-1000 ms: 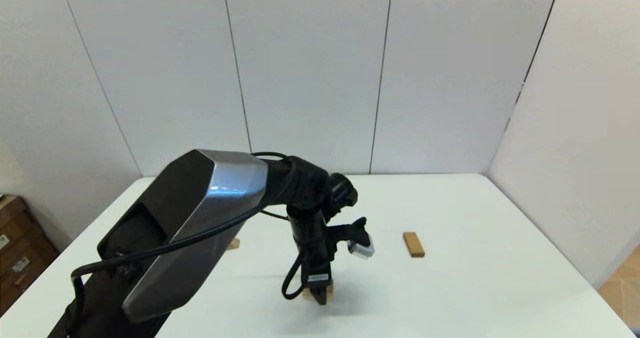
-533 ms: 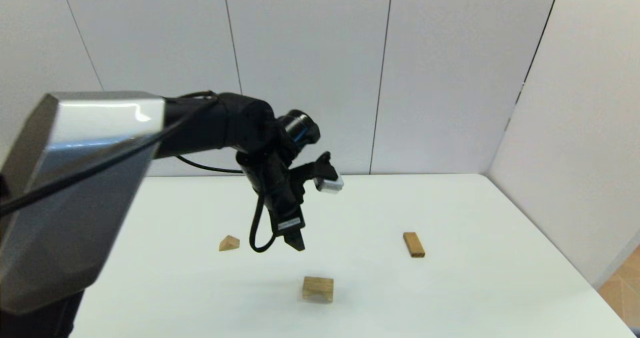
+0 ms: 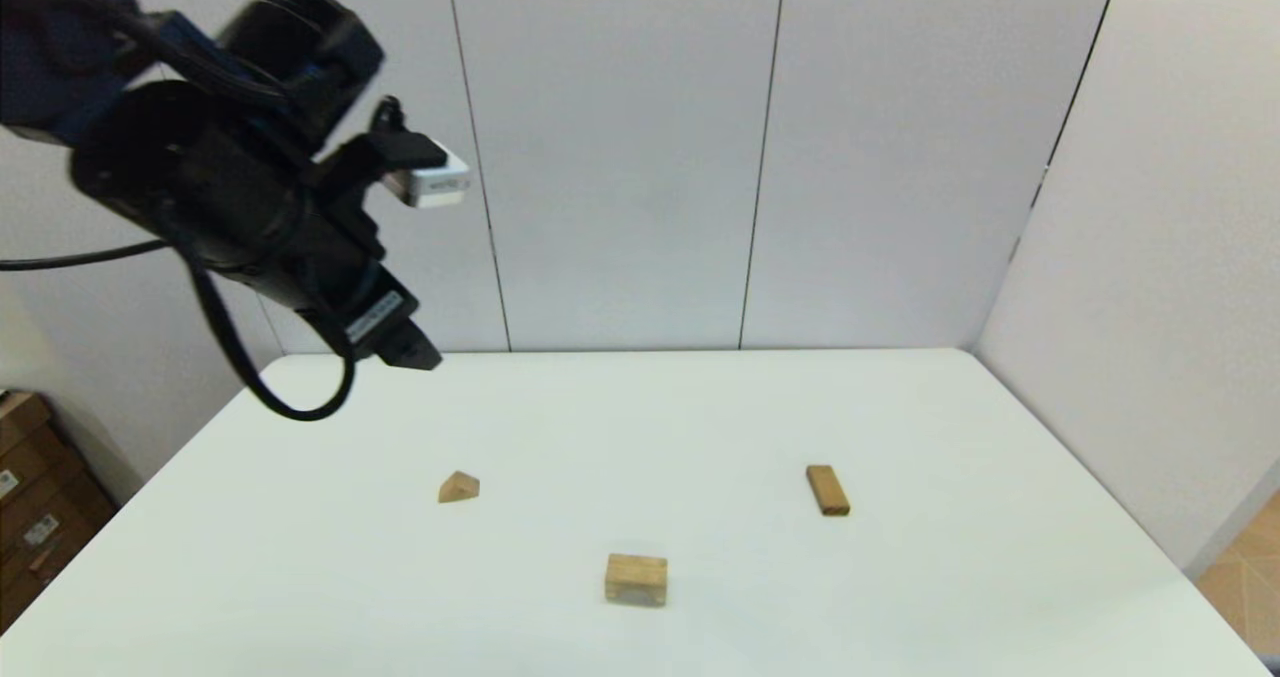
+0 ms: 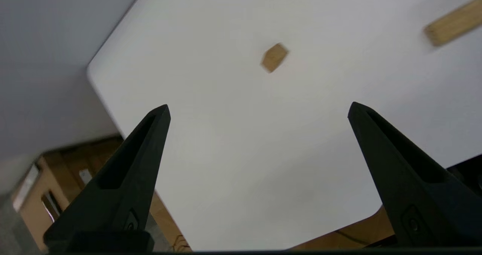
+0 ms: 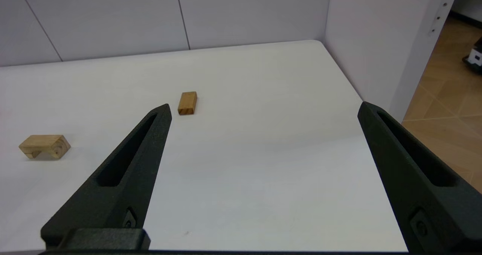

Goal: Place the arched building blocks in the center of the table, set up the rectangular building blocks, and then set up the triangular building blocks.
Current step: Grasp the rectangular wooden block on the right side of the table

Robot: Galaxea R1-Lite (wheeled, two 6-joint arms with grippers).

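Now three blocks sit apart: arch (image 3: 636,579) at 6 o'clock, plank (image 3: 828,489) at 3, triangle (image 3: 458,487) at 9. Left gripper (image 4: 258,110) gapes wide and empty high at 10, probably clear of the table (image 3: 900,407); right gripper (image 5: 263,110) also spread wide.

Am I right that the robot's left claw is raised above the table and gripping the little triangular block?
Not quite. The left gripper is raised above the table, but it is open and empty. The head view shows the triangular block lying on the table.

Light-tan arched block (image 3: 635,579), tan triangular block (image 3: 458,487) and orange-tan plank (image 3: 827,489) (darker) on white table (image 3: 900,597).
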